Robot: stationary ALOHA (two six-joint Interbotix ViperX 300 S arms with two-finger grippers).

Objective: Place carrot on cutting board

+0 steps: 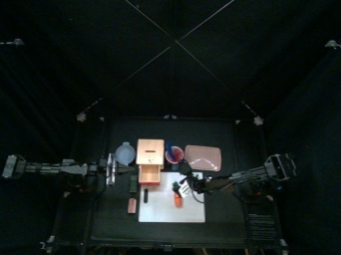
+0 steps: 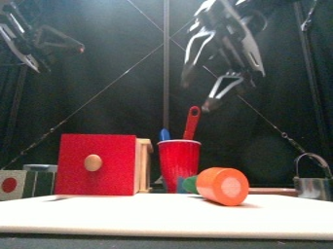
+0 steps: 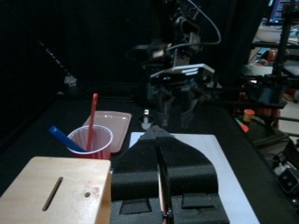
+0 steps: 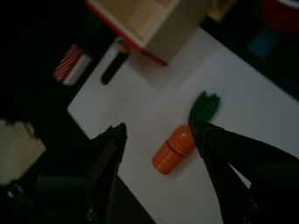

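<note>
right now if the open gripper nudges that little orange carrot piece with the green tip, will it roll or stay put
The short orange carrot piece with a green tip looks round-bodied, so it will probably roll sideways on the flat white cutting board. It seems rigid and light, likely a toy. Its smooth skin may slip between the right gripper jaws.

Carrot (image 4: 179,144) on cutting board (image 4: 251,101), near its middle.
Box (image 1: 151,164) overlapping the board's far left corner; cup (image 1: 173,153) just right of the box; square plate (image 1: 204,155) further right on the counter (image 1: 114,224); right claw (image 4: 162,149) above the carrot.
</note>
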